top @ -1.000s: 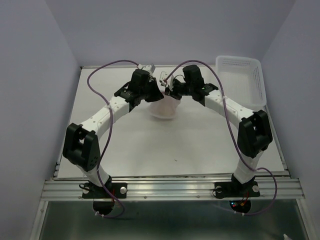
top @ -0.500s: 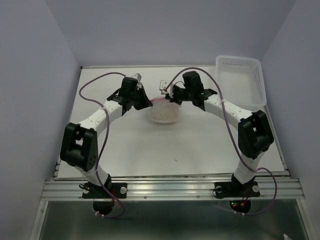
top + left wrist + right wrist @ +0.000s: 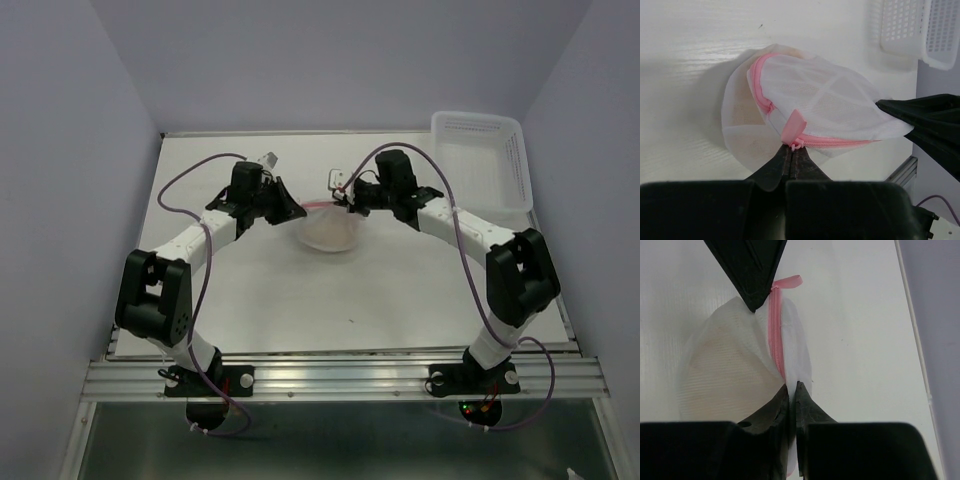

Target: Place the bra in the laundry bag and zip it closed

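The laundry bag [image 3: 330, 228] lies at the table's back middle, a white mesh pouch with a pink zipper [image 3: 840, 142]. The peach bra [image 3: 742, 114] shows dimly through the mesh [image 3: 722, 367] inside it. My left gripper [image 3: 791, 148] is shut on the pink zipper pull [image 3: 795, 144] at the bag's left side [image 3: 291, 211]. My right gripper [image 3: 792, 386] is shut on the bag's white mesh edge at the zipper's other end [image 3: 347, 197]. The zipper runs taut and joined between the two grippers.
A rigid white perforated basket [image 3: 482, 160] stands at the back right corner, also in the left wrist view [image 3: 915, 30]. The table's right edge [image 3: 915, 340] runs well away from the bag.
My left gripper has drawn away to the left with the zipper pull. The right gripper has shut on the bag's edge and shifted slightly right. The bag has stretched between them.
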### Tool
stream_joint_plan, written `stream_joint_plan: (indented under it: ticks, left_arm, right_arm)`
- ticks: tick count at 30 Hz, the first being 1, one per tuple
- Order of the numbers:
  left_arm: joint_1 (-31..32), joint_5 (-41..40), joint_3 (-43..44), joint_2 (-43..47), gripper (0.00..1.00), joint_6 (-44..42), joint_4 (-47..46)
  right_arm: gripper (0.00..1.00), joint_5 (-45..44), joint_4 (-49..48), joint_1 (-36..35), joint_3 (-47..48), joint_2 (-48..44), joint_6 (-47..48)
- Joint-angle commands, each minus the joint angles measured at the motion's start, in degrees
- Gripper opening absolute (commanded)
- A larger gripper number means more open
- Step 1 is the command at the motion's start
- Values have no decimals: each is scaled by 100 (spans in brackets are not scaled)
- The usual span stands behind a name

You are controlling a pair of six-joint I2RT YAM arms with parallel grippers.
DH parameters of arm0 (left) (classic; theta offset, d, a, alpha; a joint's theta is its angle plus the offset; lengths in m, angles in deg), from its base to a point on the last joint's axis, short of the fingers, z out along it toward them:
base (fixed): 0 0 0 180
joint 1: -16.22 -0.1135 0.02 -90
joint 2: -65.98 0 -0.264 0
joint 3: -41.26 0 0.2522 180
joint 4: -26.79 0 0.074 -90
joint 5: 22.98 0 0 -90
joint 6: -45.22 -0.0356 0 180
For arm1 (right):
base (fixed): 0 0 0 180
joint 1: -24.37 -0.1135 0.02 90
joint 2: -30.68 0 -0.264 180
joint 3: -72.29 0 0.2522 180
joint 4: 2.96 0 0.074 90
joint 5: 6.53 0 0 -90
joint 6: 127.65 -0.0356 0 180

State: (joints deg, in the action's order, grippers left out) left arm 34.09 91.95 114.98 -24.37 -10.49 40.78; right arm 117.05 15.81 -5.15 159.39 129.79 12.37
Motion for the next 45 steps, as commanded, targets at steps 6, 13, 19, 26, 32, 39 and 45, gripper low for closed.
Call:
stream_joint_plan:
  ticks: [6, 13, 19, 26, 32, 39, 45]
  left_arm:
    - [-266, -612, -142, 412, 54, -659, 179]
    - [-205, -1234, -521, 1728, 99, -739, 793]
    - [-205, -2042, -548, 2556, 99, -528, 1303]
    - [-196, -2950, -302, 2522, 99, -343, 1111]
    - [-187, -2810, 164, 2048, 99, -449, 627]
    - [-134, -2826, 323, 1871, 99, -519, 575]
    - [-126, -2844, 183, 1863, 99, -466, 619]
  right_arm:
    - [82, 605, 219, 297, -258, -779, -254]
    - [100, 326, 325, 297, -443, -1306, -765]
    - [100, -264, 307, 297, -408, -1552, -1581]
    - [100, -2737, -914, 297, -567, -1685, -3243]
    - [100, -3753, -1046, 350, -339, -1553, -4104]
    - [100, -2750, -932, -332, 399, -543, -3388]
    - [100, -2935, -756, -669, 866, 345, -3289]
